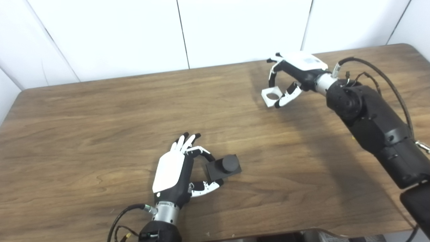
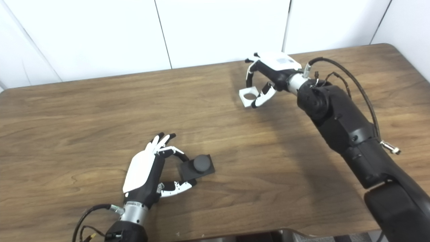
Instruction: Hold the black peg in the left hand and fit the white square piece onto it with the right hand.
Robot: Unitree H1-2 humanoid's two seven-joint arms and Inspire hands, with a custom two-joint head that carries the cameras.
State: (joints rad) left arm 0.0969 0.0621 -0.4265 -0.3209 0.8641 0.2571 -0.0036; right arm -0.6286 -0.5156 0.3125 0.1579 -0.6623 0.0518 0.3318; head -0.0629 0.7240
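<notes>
Left hand [image 1: 174,174] at black peg [image 1: 224,166]; right hand [image 1: 291,79] at white square piece [image 1: 271,96].

Left fingers curl around the peg's base edge, seemingly pinching it on the table [image 1: 100,134]. Right fingertips [image 2: 260,99] pinch the piece's rim. Both parts appear light, rigid, smooth plastic; grip edges, keeping the hole clear.

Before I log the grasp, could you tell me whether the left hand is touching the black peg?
Touching. In the left eye view the left hand has a finger and thumb against the near edge of the black peg, which sits on the table.
</notes>
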